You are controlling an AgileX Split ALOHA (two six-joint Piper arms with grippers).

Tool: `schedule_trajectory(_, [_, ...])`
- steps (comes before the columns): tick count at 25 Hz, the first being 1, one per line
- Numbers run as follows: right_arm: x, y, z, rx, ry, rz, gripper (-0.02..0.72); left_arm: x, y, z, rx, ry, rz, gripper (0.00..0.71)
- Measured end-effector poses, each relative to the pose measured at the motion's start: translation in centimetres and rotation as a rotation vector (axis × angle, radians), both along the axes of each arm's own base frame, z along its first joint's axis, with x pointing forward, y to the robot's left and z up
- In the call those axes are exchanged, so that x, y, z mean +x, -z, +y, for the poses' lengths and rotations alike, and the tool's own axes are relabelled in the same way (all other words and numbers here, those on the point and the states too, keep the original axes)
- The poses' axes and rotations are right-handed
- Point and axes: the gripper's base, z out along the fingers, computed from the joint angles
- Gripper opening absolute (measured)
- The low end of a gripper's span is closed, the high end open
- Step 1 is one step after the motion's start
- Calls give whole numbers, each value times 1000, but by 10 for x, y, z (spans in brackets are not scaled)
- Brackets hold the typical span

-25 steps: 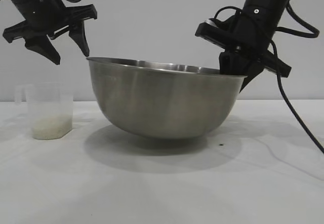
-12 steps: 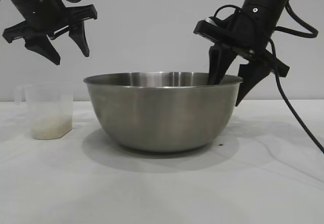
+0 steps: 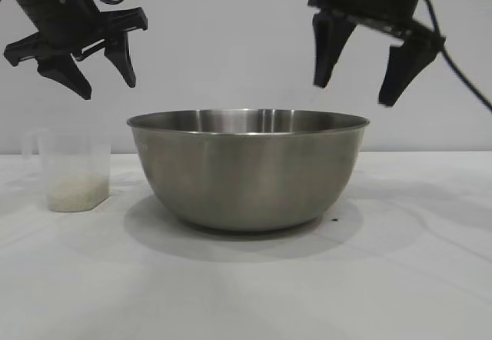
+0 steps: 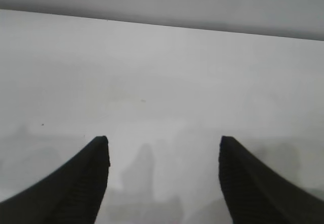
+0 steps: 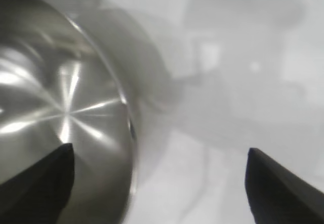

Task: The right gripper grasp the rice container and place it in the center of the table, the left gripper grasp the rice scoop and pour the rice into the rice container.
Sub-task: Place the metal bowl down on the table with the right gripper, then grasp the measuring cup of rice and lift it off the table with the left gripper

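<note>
**Bowl set down, scoop not yet picked up**

Far left, on the table (image 3: 430, 294): the rice scoop (image 3: 74, 169) stands upright, well clear of the bowl. A low layer of rice (image 3: 75, 195) sits in its bottom. Nothing touches it.

Above the scoop: the left gripper (image 3: 97, 68) hangs in the air, fingers spread wide and empty. The left wrist view shows only bare tabletop between its two fingertips (image 4: 86, 183); neither scoop nor bowl appears there.

Centre: the rice container (image 3: 247, 171) rests flat on the table, rim level, roughly mid-table in the exterior view. Its inside, as far as the right wrist view shows it, is bare steel with no grains in sight.

Upper right: the right gripper (image 3: 361, 78) is above the bowl's right rim, fingers apart, holding nothing and not touching the rim. In its wrist view the bowl's edge lies between the fingertips.

Judgement: the first half, placing the bowl, looks done. All of the second half remains: left gripper down onto the scoop, grasp, lift, carry over the bowl, tip out the rice.
</note>
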Motion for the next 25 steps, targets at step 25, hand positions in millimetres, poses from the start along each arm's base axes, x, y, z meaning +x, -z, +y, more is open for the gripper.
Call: schedule_trajectory(25, [-157, -62, -145, -77, 352, -23, 543, -1, 2, 0, 20, 19, 18, 458])
